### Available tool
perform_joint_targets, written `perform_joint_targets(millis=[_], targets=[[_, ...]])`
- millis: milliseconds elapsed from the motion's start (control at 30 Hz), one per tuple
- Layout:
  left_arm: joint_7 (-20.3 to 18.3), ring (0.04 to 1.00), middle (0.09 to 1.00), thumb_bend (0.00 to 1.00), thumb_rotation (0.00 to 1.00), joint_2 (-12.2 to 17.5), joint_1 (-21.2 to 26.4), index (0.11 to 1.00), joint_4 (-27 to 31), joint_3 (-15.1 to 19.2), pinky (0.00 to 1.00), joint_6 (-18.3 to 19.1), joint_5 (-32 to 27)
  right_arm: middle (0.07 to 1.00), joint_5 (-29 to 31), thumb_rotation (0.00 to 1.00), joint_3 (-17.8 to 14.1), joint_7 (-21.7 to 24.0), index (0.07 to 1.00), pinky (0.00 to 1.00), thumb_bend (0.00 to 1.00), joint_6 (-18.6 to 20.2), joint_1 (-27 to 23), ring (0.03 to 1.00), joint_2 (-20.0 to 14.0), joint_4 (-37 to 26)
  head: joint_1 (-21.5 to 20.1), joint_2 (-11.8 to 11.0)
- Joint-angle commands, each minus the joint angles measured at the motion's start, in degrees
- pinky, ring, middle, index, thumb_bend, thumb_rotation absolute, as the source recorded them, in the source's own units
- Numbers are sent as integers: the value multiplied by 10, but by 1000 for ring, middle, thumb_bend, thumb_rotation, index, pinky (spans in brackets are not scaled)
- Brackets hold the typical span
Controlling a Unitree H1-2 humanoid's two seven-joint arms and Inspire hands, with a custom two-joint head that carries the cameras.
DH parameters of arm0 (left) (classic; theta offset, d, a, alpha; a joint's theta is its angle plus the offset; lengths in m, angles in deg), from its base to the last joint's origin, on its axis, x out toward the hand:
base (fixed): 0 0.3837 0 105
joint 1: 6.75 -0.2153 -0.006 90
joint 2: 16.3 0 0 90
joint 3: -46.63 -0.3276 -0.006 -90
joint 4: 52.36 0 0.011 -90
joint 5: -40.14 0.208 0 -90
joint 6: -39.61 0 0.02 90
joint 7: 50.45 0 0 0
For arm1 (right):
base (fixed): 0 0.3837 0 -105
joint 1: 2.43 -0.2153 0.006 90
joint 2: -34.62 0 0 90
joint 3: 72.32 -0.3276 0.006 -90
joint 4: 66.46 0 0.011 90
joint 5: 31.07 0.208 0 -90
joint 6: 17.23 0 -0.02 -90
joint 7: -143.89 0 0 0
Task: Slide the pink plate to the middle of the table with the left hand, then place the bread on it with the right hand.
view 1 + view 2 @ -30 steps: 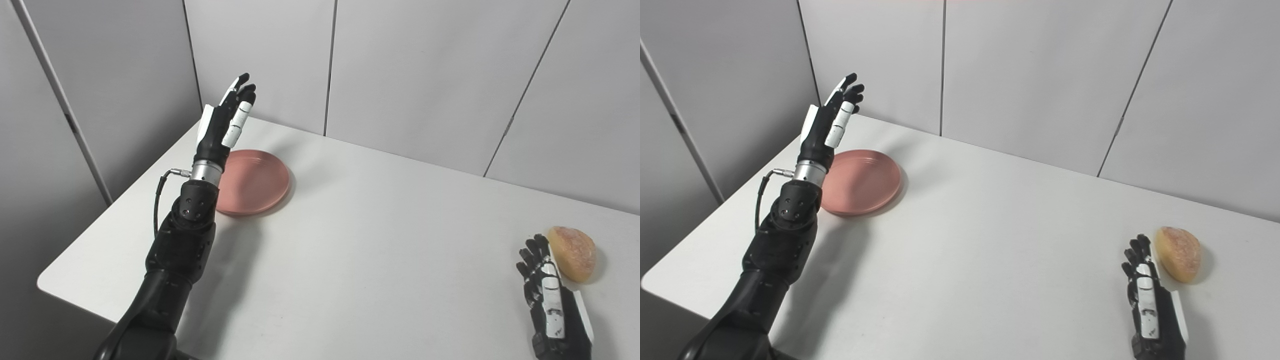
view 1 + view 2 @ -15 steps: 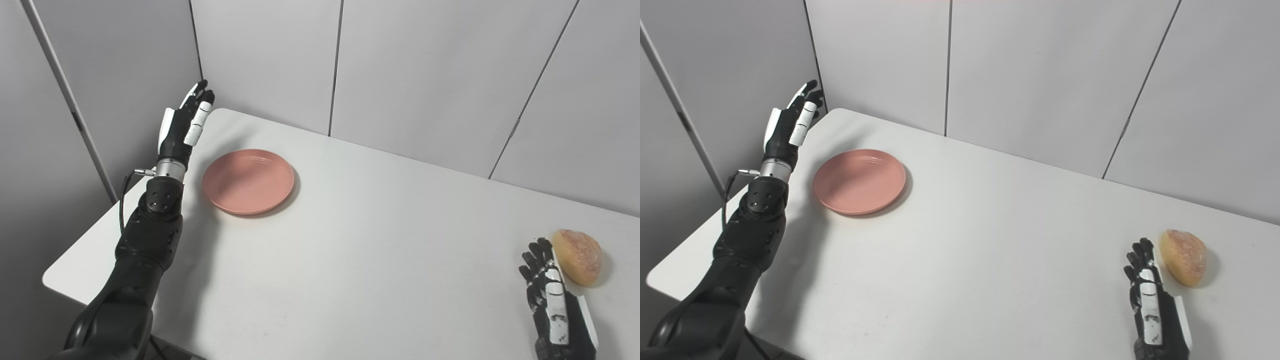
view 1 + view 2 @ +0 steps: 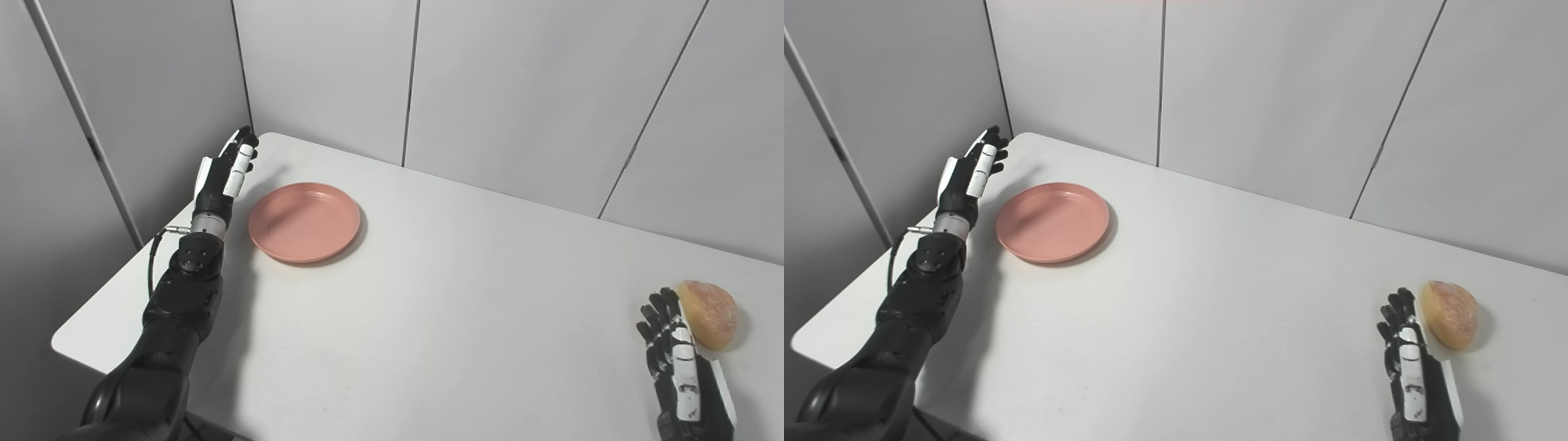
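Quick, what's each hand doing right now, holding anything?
Left hand: open, empty, beside the round pink plate.
Right hand: open, empty, next to the golden bread roll.

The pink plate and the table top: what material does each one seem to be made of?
The pink plate looks like matte plastic or glazed ceramic: even salmon colour, soft sheen, faint concentric rings. The pictures cannot settle which. The table top looks like white laminate or moulded plastic: smooth, uniform, with rounded corners and only a dull reflection.
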Motion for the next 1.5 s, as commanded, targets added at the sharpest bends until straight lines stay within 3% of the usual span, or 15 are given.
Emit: perform_joint_targets(millis=[0,100,500,733,967,1133,1300,1467], targets=[[-8,885,888,814,1000,10,36,895,0,0,886,-21,-11,1000,6,1000,-4,-1,1000,1000,402,9,-10,1000,-3,-26,0,1],[-7,872,876,810,1000,7,36,885,0,-5,876,-12,-12,1000,6,1000,-5,-4,1000,1000,403,18,-10,1000,-2,-31,1,1],[-26,851,854,766,1000,-4,46,860,-55,-19,844,-42,-23,1000,5,1000,-5,-11,1000,1000,395,24,-10,1000,1,-38,0,3],[-66,889,891,772,1000,-7,46,888,-70,-18,892,-37,-44,1000,5,998,-8,-17,1000,1000,399,26,-10,1000,5,-40,-2,5],[-75,918,910,791,1000,-7,39,913,-79,-34,963,-42,-34,1000,3,1000,-10,-19,1000,1000,398,26,-13,1000,5,-39,-4,6],[-83,901,888,827,1000,-11,46,883,-101,-41,948,-59,-39,1000,2,1000,-11,-22,1000,1000,413,26,-15,1000,5,-39,-7,7],[-92,890,868,834,1000,-35,44,855,-80,-26,938,-37,-72,1000,2,998,-12,-23,1000,1000,419,21,-17,1000,6,-38,-7,8],[-78,867,854,825,1000,-52,28,847,-33,-34,868,-17,-63,1000,-1,999,-11,-26,1000,1000,424,21,-20,1000,7,-35,-9,8]])
